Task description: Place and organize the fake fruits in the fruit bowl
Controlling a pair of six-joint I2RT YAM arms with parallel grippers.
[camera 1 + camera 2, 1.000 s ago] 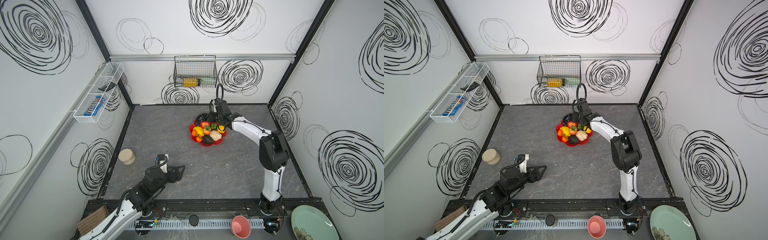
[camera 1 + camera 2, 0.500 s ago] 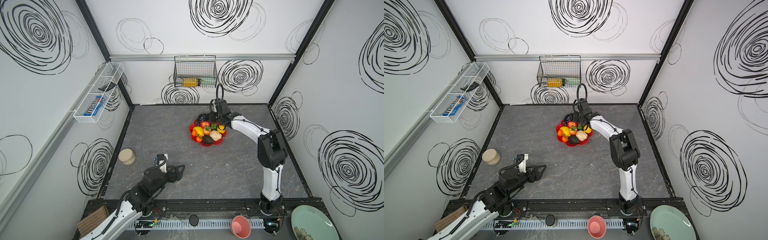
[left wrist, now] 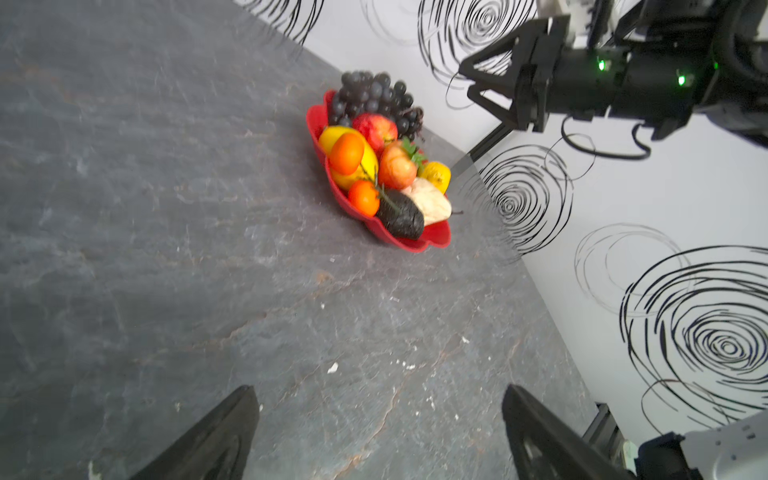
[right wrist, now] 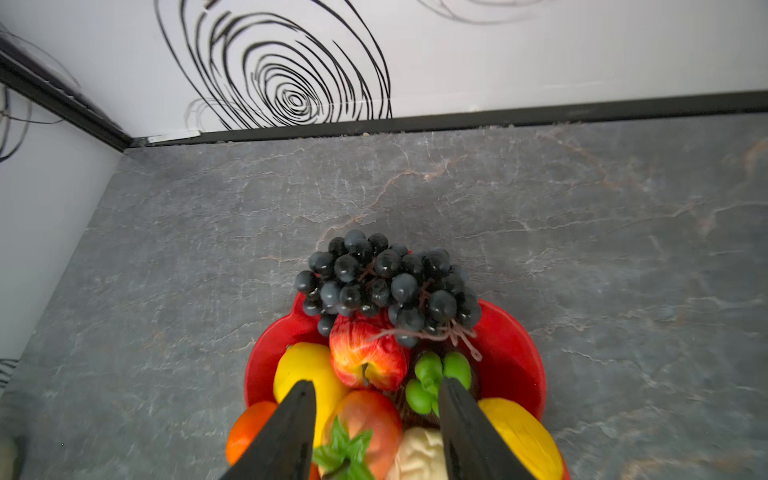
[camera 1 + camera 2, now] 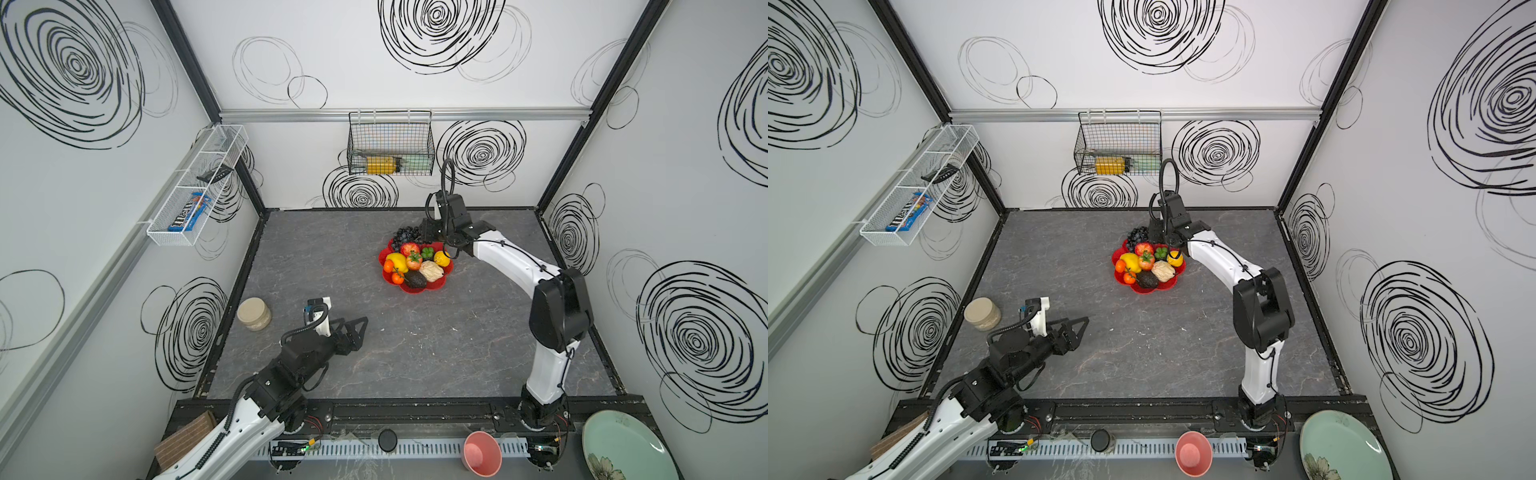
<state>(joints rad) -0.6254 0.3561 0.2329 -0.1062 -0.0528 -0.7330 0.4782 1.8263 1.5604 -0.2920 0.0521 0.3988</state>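
Over the veined grey tabletop (image 5: pixel 415 357), the left gripper (image 5: pixel 360 334) is held wide open and empty. At centre, glossy plastic fruits (image 5: pixel 415 266) are heaped in the scalloped red bowl (image 5: pixel 434 286), with beaded dark grapes (image 4: pixel 386 282) at its rim. Above them, the right gripper (image 4: pixel 376 382) is seen partly open, holding nothing.

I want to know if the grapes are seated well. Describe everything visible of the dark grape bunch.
The grape bunch is a cluster of glossy blue-black beads, plastic-looking, on thin brown stems with a pale knotted stalk end. It lies at the back-wall edge of the red bowl, spilling over its rim, resting against the red apple. Nothing grips it.
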